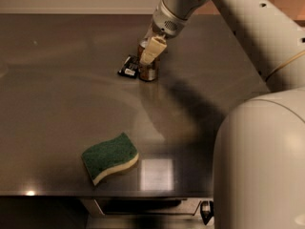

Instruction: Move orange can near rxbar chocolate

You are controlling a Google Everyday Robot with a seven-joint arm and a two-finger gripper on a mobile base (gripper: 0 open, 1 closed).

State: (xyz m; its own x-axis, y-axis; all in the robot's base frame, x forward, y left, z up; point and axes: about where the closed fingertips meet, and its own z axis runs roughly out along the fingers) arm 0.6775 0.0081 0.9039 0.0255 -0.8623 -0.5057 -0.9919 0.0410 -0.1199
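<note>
The orange can [148, 72] stands upright on the steel table [62, 94] at the back middle. The rxbar chocolate [128, 67], a small flat black bar, lies just left of the can, almost touching it. My gripper [150, 52] comes down from the upper right and is open around the can's upper part. One cream finger [151, 50] lies across the can's front, and the other is hidden behind it.
A green-and-cream wavy sponge [110, 157] lies near the table's front edge, left of middle. My white arm and base [259, 161] fill the right side of the view. A bright reflection [155, 173] sits near the front edge.
</note>
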